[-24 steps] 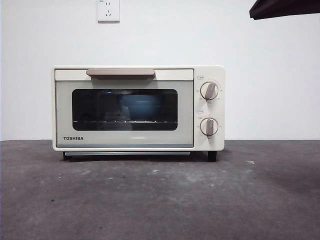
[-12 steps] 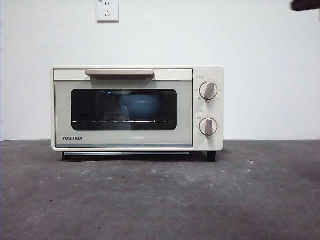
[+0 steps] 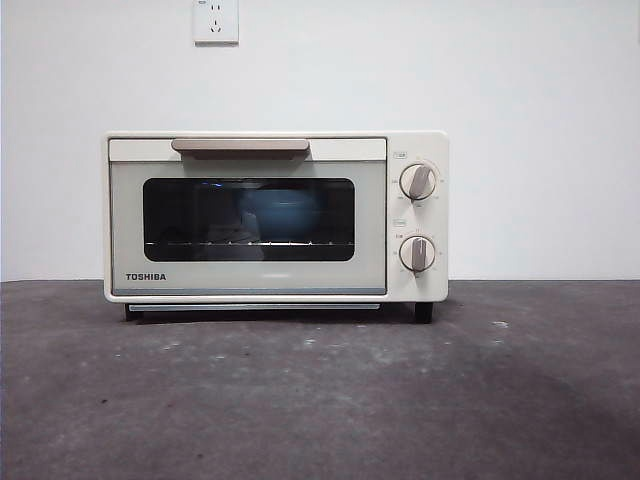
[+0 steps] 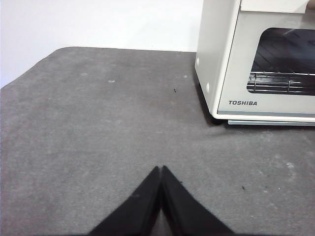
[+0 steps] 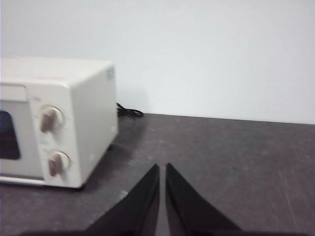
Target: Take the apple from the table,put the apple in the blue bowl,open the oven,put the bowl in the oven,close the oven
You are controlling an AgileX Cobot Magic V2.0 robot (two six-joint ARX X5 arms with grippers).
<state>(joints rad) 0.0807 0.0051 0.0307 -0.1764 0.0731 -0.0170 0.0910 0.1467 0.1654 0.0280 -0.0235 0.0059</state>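
Observation:
The cream-white oven [image 3: 275, 216] stands on the dark grey table [image 3: 320, 400] with its door closed. Through the dark glass window the blue bowl [image 3: 280, 212] shows dimly on the rack inside. The apple cannot be made out. My left gripper [image 4: 161, 169] hovers shut over bare table, off the oven's [image 4: 256, 64] TOSHIBA side. On the knob side of the oven [image 5: 54, 123] my right gripper [image 5: 162, 167] is shut and holds nothing. Neither gripper appears in the front view.
A white wall socket [image 3: 215, 20] sits on the wall above the oven. A black power cable [image 5: 129, 112] lies on the table behind the oven's knob side. The table's rounded edge [image 4: 29, 73] shows in the left wrist view.
A dark arm tip at the top right corner of the front view has drawn up and out of the picture. The oven has not moved.

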